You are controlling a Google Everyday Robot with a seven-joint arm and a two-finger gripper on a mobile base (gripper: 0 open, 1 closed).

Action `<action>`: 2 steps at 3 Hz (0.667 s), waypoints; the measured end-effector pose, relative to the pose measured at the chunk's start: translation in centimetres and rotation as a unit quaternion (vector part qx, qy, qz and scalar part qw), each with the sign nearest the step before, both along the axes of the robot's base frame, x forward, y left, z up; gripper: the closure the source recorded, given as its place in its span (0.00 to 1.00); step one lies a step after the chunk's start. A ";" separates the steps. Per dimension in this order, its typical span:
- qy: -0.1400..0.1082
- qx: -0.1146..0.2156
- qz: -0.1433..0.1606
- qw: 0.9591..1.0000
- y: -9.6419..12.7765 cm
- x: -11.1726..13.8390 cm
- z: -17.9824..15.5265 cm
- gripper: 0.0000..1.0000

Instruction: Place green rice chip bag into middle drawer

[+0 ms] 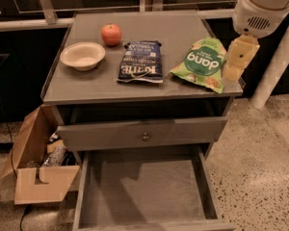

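Observation:
The green rice chip bag (pixel 203 62) lies flat on the right part of the grey cabinet top (pixel 86 88), its chip pictures toward the front edge. The middle drawer (pixel 142 191) is pulled out below, a wide shallow grey tray with a bare floor. My gripper (pixel 237 59) hangs from the white arm at the upper right, just beside the bag's right edge and above the cabinet's right rim. It holds nothing that I can see.
A dark blue Kettle chip bag (pixel 141 61) lies mid-top, a red apple (pixel 111 34) and a white bowl (pixel 83 55) to its left. A closed drawer front with a round knob (pixel 145 136) sits above the open drawer. An open cardboard box (pixel 36 167) stands on the floor at left.

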State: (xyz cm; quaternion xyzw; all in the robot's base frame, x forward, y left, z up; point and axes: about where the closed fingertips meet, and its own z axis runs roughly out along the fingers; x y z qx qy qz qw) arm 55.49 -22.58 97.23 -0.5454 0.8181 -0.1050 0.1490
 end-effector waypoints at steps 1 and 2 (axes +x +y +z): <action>0.000 0.000 0.000 1.000 0.0 0.0 0.0 0.00; -0.004 0.016 -0.003 1.000 0.5 2.3 -0.8 0.00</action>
